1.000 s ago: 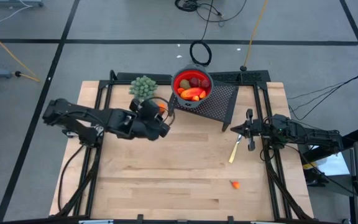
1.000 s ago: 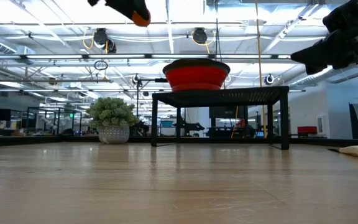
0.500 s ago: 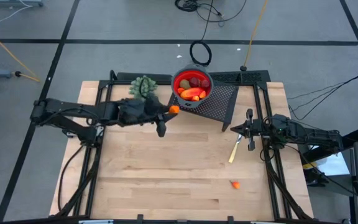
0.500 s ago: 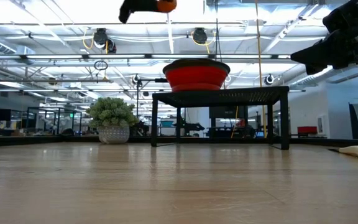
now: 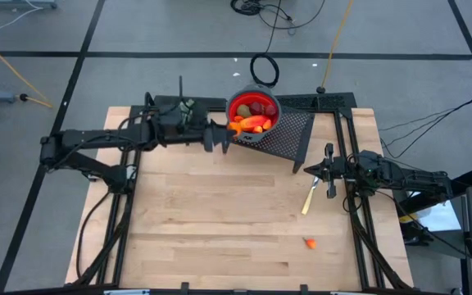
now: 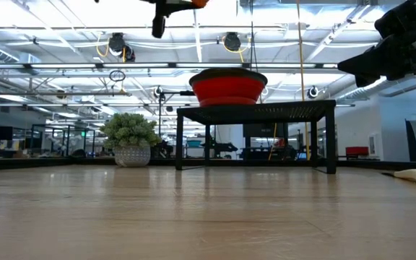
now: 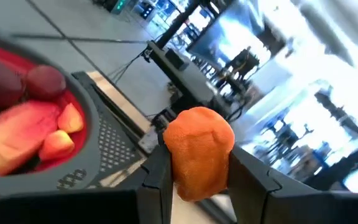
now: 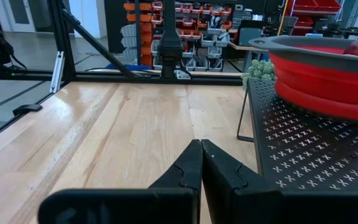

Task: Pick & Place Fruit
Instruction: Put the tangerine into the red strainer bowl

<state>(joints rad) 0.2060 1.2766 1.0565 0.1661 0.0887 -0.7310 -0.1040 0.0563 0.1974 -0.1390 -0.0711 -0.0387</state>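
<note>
Just short of the red bowl (image 5: 252, 112) rim, left gripper (image 7: 197, 177) clamped on orange fruit piece (image 7: 197, 152), held high to clear the edge; right gripper (image 8: 201, 163) pinched together, idle beside the rack (image 5: 289, 135).

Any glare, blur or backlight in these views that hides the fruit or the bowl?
Low view: bright ceiling lights backlight the left gripper at the top edge; the round red bowl stays clear. Left wrist view: the orange fruit piece between the fingers is sharp, the room behind blown out and smeared. High view: even light, fruit in the bowl readable. Right wrist view: clear, mild wide-angle bend.
</note>
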